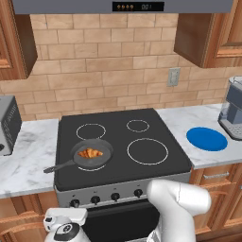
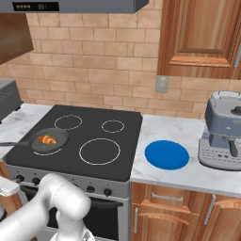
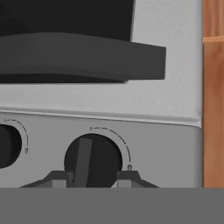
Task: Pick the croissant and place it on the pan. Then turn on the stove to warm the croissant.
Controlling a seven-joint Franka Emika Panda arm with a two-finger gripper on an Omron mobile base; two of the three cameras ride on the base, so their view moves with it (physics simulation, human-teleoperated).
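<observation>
With the croissant (image 1: 90, 153) in the pan (image 1: 92, 154), the gripper (image 3: 92, 178) bracketed a stove knob (image 3: 92, 161), jaws narrowed alongside it; a firm grip should precede turning.

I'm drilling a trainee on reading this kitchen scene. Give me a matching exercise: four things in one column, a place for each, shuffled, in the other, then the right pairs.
Things:
1. croissant
2. pan
3. blue plate
4. gripper

Places:
A. on the marble counter right of the stove
B. on the stove's front left burner
C. fingertips either side of a black knob
D. in the pan's bowl

Pairs: 1-D, 2-B, 3-A, 4-C
</observation>
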